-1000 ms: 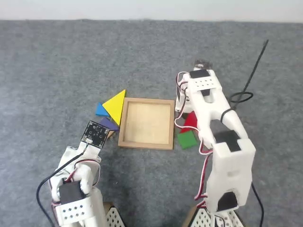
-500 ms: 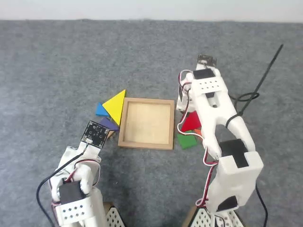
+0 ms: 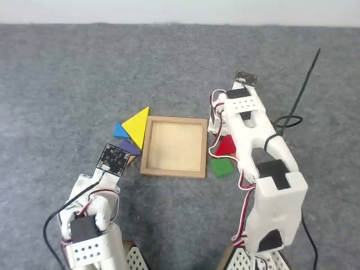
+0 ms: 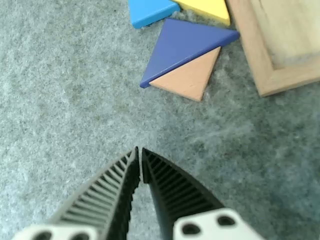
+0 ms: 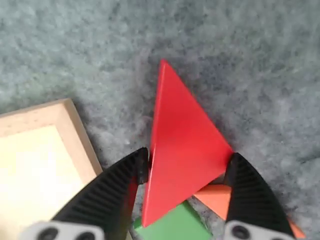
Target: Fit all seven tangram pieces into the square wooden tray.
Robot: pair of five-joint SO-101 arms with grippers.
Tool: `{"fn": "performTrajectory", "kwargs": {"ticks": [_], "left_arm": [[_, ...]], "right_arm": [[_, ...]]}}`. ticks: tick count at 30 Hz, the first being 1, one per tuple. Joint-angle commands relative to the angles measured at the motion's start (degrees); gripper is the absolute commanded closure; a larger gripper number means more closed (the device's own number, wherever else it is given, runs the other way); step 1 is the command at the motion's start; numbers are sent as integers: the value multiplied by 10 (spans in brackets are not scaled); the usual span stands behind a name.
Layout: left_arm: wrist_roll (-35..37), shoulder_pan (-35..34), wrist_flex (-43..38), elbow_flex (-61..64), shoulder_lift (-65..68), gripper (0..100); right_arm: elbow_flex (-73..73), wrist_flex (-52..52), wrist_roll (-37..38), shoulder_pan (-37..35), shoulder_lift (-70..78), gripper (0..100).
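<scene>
Covering orange piece [image 5: 216, 196] partly, red triangle [image 5: 180, 135] pinched by right hand [image 5: 189, 159].

tangram pieces [image 3: 137, 126]: 7 | wooden tray [image 3: 174, 119]: 1 | robot arms [image 3: 264, 152]: 2

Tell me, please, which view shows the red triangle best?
Right wrist view: the red triangle shows almost whole between the right gripper's fingers. The high view shows part beside the arm; the left wrist, other pieces.

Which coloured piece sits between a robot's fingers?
The red triangle: the right arm's fingers hold it on both sides, while every other piece lies untouched.
</scene>
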Motion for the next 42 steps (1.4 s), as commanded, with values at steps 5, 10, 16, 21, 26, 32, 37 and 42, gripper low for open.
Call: {"fn": "performTrajectory", "kwargs": {"ticks": [5,10,16,21,26,32,37,42], "left_arm": [[-5,-4,-13,-8,-11,985],[-5,-4,-12,-8,-11,985],[-5,-4,-12,-8,-11,985],[-5,-4,-12,-8,-11,985],[-5,-4,-12,-8,-11,985],[-57,-4,4,-8,-11,985],[-59,-4,4,-8,-11,985],[-60,-4,4,-8,-11,985]], "right_arm": [[-18,14,-4,0,27,757],[-16,15,-3,20,28,757],[-20,23,-1,21,42,757],[-39,44,-1,21,52,757],[-44,48,9,23,64,757],[-70,73,10,23,84,757],[-91,94,11,23,101,756],[-102,106,11,22,109,756]]}}
